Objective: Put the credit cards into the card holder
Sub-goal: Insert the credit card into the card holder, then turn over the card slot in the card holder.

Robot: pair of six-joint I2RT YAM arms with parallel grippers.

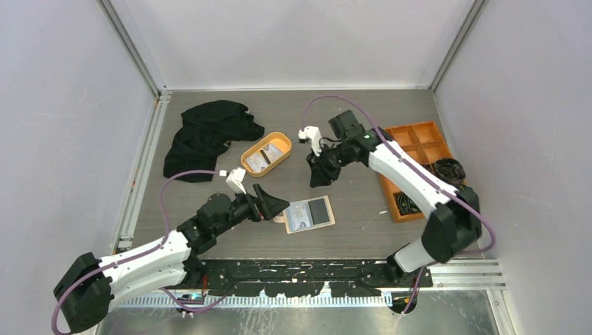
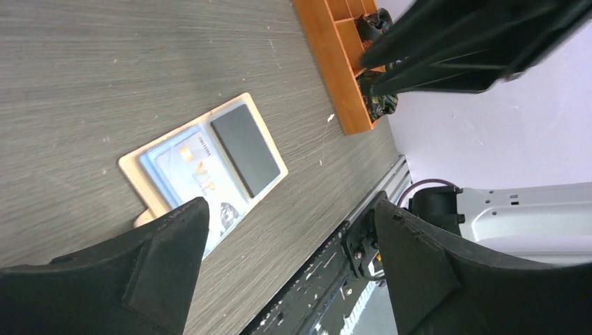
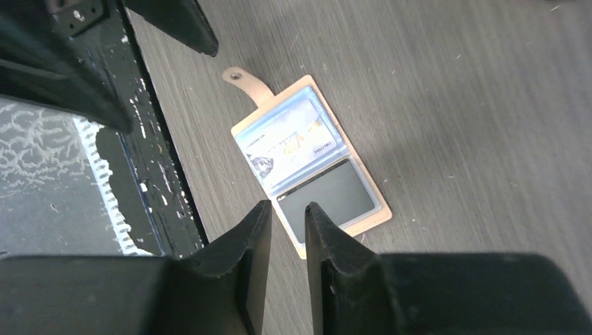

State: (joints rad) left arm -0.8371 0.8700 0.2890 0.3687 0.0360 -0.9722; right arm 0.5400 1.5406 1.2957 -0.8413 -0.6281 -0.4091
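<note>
Nearest the arm bases, the left gripper hangs low at about 9 o'clock of the card holder, jaws spread wide with nothing between them. The holder lies open and flat on the table. A pale printed card sits in the pocket on its tab side. The other pocket shows dark, and whether it is empty cannot be told.

At 12 o'clock of the holder the right gripper hovers above the table, its jaws only a slit apart and empty. Farther off, at 11 o'clock, more credit cards lie in the orange oval tray.

The step in hand looks to be fetching the next one. So thin a card probably wants a pinch on one edge, levered against the tray wall, while the other arm waits close to steady the holder.
</note>
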